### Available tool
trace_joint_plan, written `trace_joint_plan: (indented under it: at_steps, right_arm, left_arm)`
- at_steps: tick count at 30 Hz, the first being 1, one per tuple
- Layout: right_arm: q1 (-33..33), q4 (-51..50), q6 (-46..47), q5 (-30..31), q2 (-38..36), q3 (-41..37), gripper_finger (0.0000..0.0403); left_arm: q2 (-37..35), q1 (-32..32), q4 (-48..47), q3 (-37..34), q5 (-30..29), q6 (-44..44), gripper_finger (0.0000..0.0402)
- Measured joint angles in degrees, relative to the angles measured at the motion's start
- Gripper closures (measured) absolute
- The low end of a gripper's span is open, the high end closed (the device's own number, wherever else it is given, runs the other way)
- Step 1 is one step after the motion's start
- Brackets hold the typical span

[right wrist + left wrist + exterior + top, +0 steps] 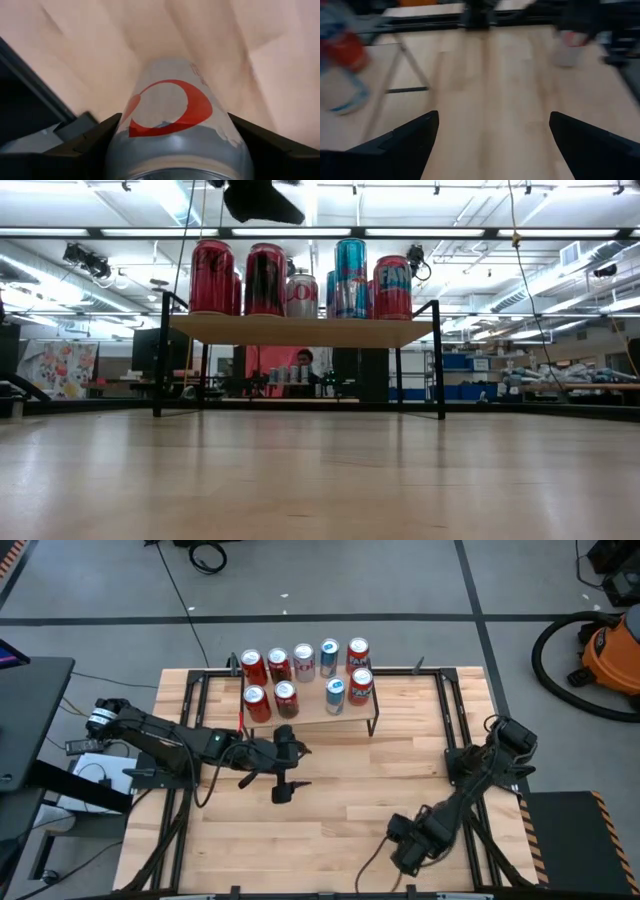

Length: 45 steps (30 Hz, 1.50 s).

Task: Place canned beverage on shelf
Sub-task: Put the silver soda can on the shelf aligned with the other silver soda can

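The shelf (312, 710) is a pale wood board on thin black legs, standing near the far edge of the tabletop (330, 820), which is light blond wood in narrow strips inside a black frame. On the shelf, the red cans (253, 667) carry black or white lettering, the silver can (304, 662) has red marking, and the blue cans (329, 657) are turquoise with white and pink. Both arms are dark. Between the right gripper's (172, 150) black jaws sits a silver can (175, 135) bearing a red curved band.
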Motion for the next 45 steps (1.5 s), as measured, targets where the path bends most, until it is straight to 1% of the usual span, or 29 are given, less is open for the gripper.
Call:
trace_joint_plan:
  at_steps: [2,4,9,14,15,17,18,20,21,23,30,33,36,39,42,45]
  right_arm:
    - [-2.1,-0.2,-4.0,0.1,0.0,0.0,0.0077]
    - [-4.1,-0.2,-8.1,0.1,0.0,0.0,0.0077]
    - [-8.8,-0.5,-18.1,0.2,0.0,0.1,0.0077]
    - [-12.8,-1.8,-27.3,2.1,0.0,0.9,0.0077]
    - [-13.5,-2.2,-28.9,2.8,0.1,1.3,0.0077]
    - [-14.7,-3.5,-31.9,4.5,0.1,2.5,0.0077]
    - [-15.2,-4.0,-33.1,5.5,0.1,3.0,0.0077]
    - [-16.0,-4.9,-35.5,6.9,0.1,3.8,0.0077]
    - [-16.3,-5.3,-36.5,7.4,0.1,4.1,0.0077]
    - [-16.8,-5.2,-38.3,7.5,0.1,4.1,0.0077]
    - [-18.8,-4.4,-41.5,8.1,0.1,4.0,0.0077]
    - [-19.4,-4.4,-42.2,8.1,0.1,4.2,0.0076]
    - [-20.0,-4.1,-42.7,8.1,0.1,4.2,0.0076]
    - [-20.3,-2.7,-44.1,8.1,0.1,4.2,0.0076]
    - [-20.6,-0.4,-45.8,7.3,0.1,4.2,0.0076]
    - [-21.2,0.9,-46.2,6.5,0.3,4.3,0.0076]
  left_arm:
    - [0.0,-0.1,0.2,0.0,3.4,0.0,0.001]
    - [0.6,-0.7,0.5,0.0,5.0,0.2,0.001]
    - [2.3,-3.1,1.1,0.1,5.3,0.7,0.001]
    - [5.5,-5.9,2.1,0.0,5.2,0.7,0.001]
    - [6.4,-6.4,3.2,-0.1,4.7,0.9,0.001]
    - [7.8,-7.5,9.3,-1.4,3.4,1.0,0.001]
    - [8.2,-8.2,10.8,-2.5,2.6,1.2,0.001]
    - [9.5,-8.9,15.4,-3.8,2.6,1.3,0.001]
    - [9.4,-9.1,14.9,-4.8,2.6,1.3,0.001]
    - [9.4,-9.3,16.0,-6.3,2.5,0.7,0.001]
    - [9.4,-9.7,26.0,-12.4,2.4,-2.2,0.001]
    - [9.8,-9.8,32.3,-16.7,2.5,-3.2,0.001]
    - [9.7,-9.8,41.3,-21.1,2.3,-4.6,0.001]
    - [9.8,-9.5,47.5,-24.9,2.4,-5.3,0.001]
    - [9.7,-9.3,52.3,-25.9,2.2,-4.6,0.001]
    - [9.7,-9.4,52.2,-26.1,2.2,-3.1,0.001]
